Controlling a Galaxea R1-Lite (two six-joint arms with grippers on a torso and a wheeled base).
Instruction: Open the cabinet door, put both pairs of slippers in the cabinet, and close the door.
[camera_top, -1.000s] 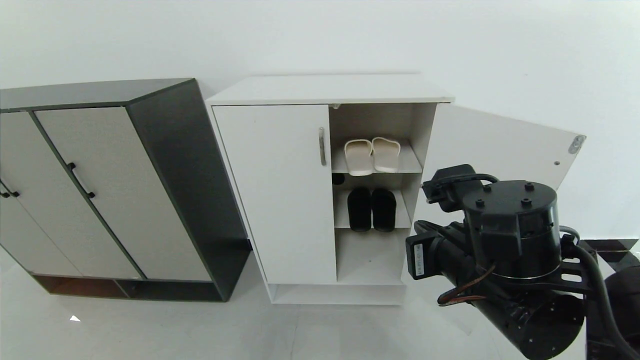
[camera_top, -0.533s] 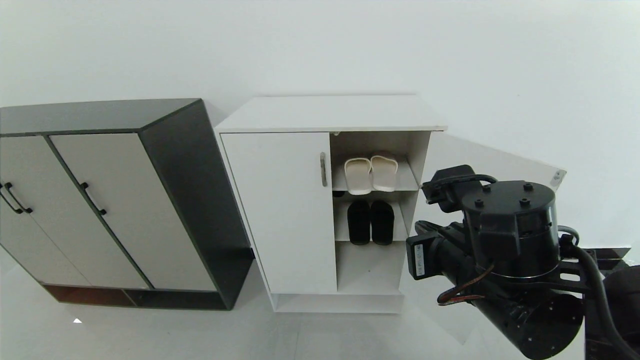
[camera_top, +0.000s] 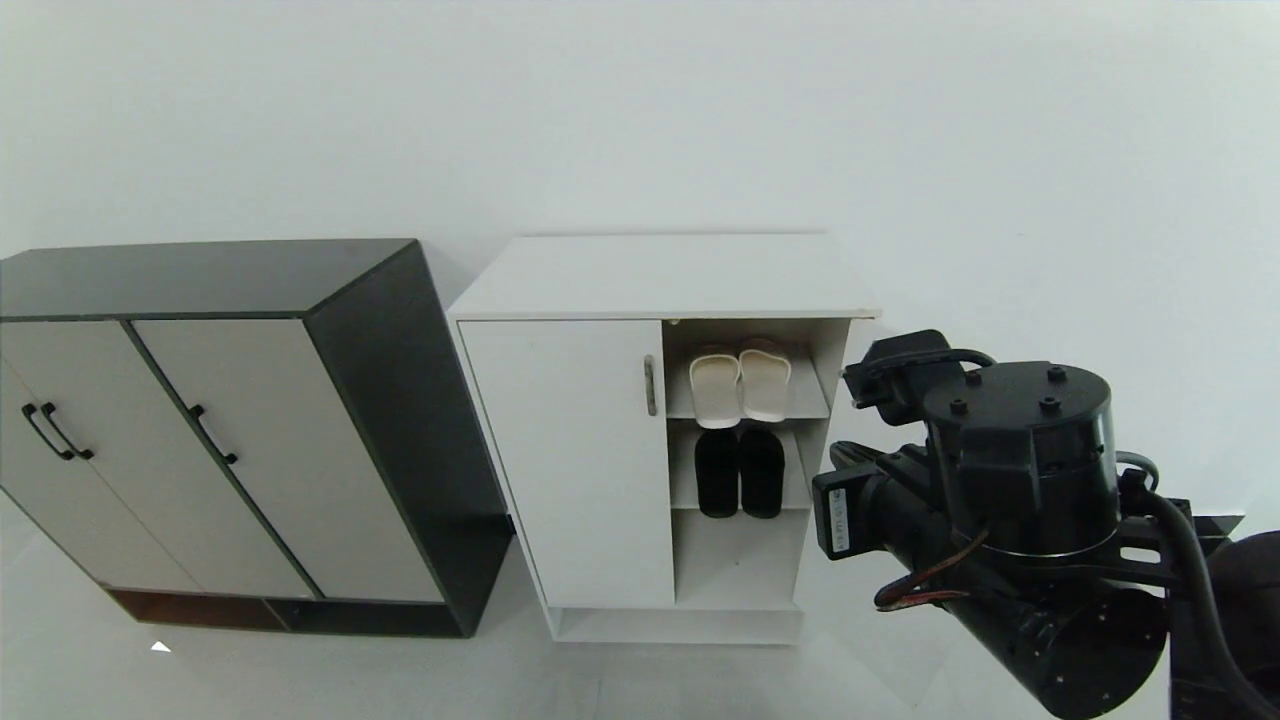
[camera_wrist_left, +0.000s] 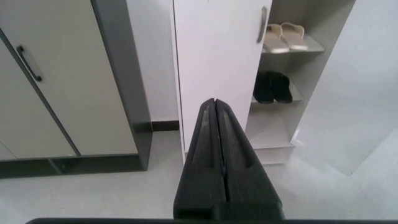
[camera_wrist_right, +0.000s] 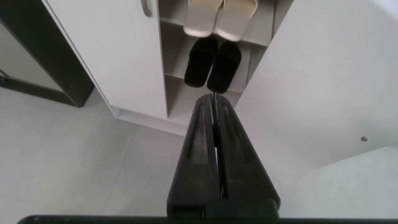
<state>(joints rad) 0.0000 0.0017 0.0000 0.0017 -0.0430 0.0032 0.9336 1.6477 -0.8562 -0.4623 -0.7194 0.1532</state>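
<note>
Inside the white cabinet (camera_top: 660, 280), the pale slippers (camera_top: 740, 385) sit on the top shelf (camera_top: 812, 405), the black slippers (camera_top: 740, 470) below. Its right door (camera_wrist_right: 323, 93) stands open: stiff, likely light, best pushed near its free edge. Left gripper (camera_wrist_left: 214, 102) and right gripper (camera_wrist_right: 214, 98) are pressed together, empty.

The white cabinet (camera_top: 660, 275) is showing plain white all over, with a silver-grey handle (camera_top: 649, 385) on its shut door (camera_top: 565, 460). On its upper shelf the cream slippers (camera_top: 740, 385) are showing an unpatterned off-white. On the shelf beneath, the black slippers (camera_top: 740, 470) are showing solid black. Beside the white cabinet, the dark cabinet (camera_top: 400, 420) is showing charcoal sides and top, light grey doors (camera_top: 240, 450), black handles (camera_top: 212, 435) and a reddish-brown strip (camera_top: 190, 608) at its foot. The wall (camera_top: 640, 120) behind is looking white, and the floor (camera_top: 300, 680) pale grey. The left gripper (camera_wrist_left: 214, 102) and right gripper (camera_wrist_right: 213, 99) are showing plain black.
</note>
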